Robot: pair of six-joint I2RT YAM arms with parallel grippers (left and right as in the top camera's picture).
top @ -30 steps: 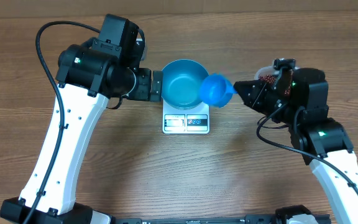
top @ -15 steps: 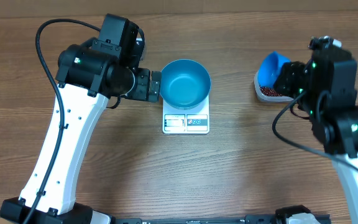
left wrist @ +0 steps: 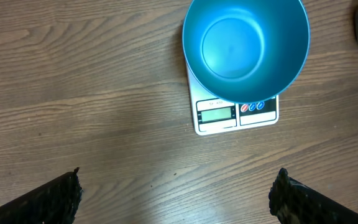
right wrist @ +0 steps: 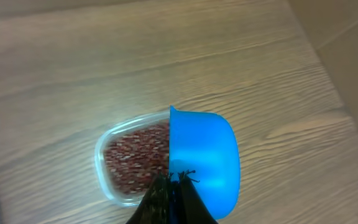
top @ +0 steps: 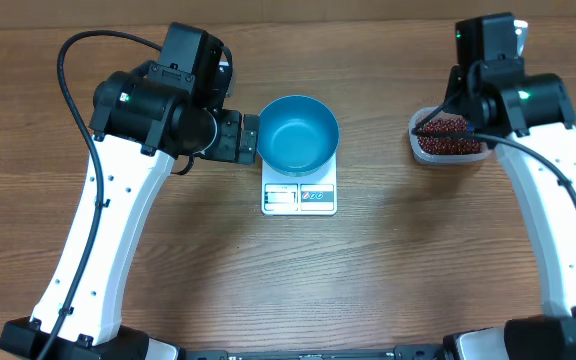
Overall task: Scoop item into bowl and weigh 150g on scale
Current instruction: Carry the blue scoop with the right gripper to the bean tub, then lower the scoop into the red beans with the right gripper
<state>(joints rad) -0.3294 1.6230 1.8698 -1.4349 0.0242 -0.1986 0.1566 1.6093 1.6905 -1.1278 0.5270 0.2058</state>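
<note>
Two things to check on your rig: left gripper (left wrist: 178, 190) hovers spread wide, holding nothing, beside the bowl (top: 298, 133) on the scale (top: 299, 198); right gripper (right wrist: 173, 186) clamps the scoop (right wrist: 205, 158) above the tub (right wrist: 102, 177) of beans (right wrist: 134, 163)

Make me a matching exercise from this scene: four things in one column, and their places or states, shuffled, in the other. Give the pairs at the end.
Things:
1. bowl
2. beans
3. scoop
4. left pincer

Places or states:
A. heaped in the clear tub
B. standing empty on the scale
C. open, holding nothing
D. gripped by the right pincer, above the tub's edge

Pairs: 1-B, 2-A, 3-D, 4-C
</note>
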